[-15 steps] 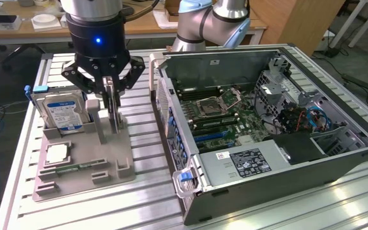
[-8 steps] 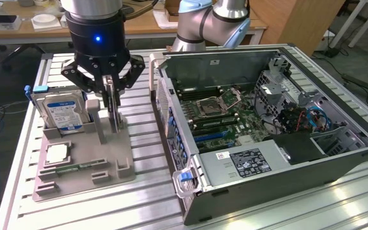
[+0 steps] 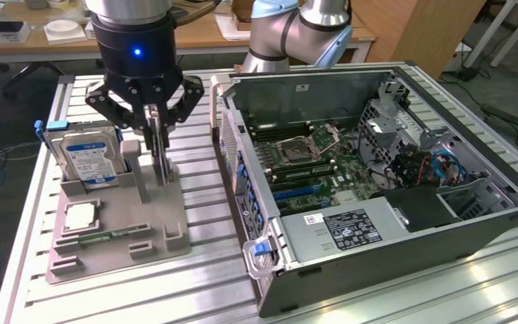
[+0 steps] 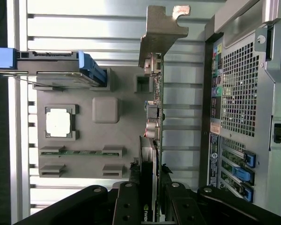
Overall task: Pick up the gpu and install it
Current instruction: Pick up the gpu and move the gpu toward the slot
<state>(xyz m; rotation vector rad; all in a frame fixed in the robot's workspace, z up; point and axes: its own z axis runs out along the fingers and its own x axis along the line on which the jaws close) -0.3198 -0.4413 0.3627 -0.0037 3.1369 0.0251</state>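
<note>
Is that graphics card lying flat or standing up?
Standing on edge: the gpu rises upright from the grey holder, gripper closed on its top.

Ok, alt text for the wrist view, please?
The gripper is closed on the gpu, which stands on edge in the grey holder. The PC case is beside it; a hard drive stands across the holder.

A lab: slotted aluminium bench (image 3: 151, 293), opened computer case (image 3: 367, 273), wooden desk (image 3: 197, 37).
</note>
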